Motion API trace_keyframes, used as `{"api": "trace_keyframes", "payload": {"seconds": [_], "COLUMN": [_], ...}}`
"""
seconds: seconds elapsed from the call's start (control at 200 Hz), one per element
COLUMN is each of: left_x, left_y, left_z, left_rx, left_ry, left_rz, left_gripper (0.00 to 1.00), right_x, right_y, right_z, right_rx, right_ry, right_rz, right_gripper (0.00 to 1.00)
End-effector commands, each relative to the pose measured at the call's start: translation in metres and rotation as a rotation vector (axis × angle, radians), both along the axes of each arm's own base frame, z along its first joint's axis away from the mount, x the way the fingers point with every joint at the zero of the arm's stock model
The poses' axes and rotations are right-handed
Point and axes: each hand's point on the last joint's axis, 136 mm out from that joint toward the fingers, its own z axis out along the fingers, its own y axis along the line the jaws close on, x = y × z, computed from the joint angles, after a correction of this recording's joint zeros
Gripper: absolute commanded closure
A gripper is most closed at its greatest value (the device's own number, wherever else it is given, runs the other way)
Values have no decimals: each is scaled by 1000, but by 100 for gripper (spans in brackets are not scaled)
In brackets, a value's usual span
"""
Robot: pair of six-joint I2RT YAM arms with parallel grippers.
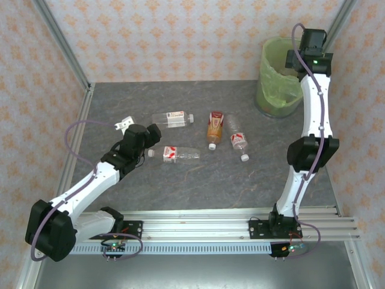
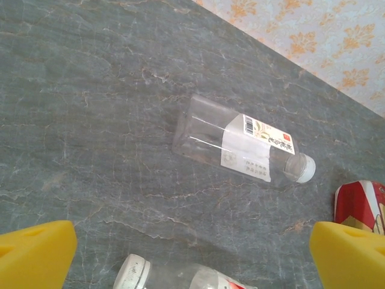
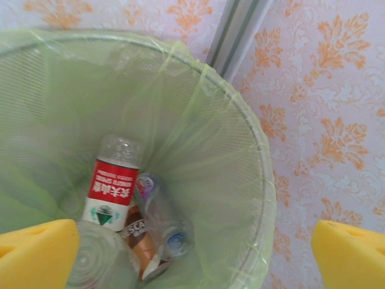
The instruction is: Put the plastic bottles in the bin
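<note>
Right gripper (image 3: pixel 192 259): yellow fingers wide apart, empty, above the bin (image 3: pixel 258 150). Its wrist view looks inside: several bottles, one a red-labelled bottle (image 3: pixel 111 186). Left gripper (image 2: pixel 192 256): wide open, empty, over a white-capped bottle (image 2: pixel 240 147). Top view: four bottles (image 1: pixel 174 154) lying on the table (image 1: pixel 180 192).

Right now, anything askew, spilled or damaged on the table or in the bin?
Nothing stands out. Four plastic bottles lie on their sides on the table, which is expected, with no liquid around them. The bin stands upright, liner in place, with more bottles inside.
</note>
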Motion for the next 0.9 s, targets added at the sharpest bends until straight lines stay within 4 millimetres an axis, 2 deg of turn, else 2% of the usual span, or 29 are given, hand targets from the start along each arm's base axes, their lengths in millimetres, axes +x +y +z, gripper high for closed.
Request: {"api": "trace_keyframes", "payload": {"seconds": [0.0, 0.285, 0.616, 0.731, 0.896], "left_x": [6, 9, 9, 5, 0], "left_y": [1, -13, -19, -16, -17], "left_z": [6, -4, -14, -21, -29], "left_rx": [-3, -43, -126, -155, -210], "left_ry": [-14, 19, 76, 108, 159], "left_rz": [9, -48, -9, 33, 75], "left_gripper": [0, 0, 0, 0, 0], "right_x": [-20, -49, -63, -67, -77], "right_y": [11, 39, 98, 126, 160], "right_z": [29, 36, 19, 5, -3], "right_rx": [65, 191, 281, 353, 481], "right_ry": [-72, -67, -97, -102, -161], "right_rz": [36, 109, 262, 329, 414], "right_gripper": [1, 1, 1, 1, 1]}}
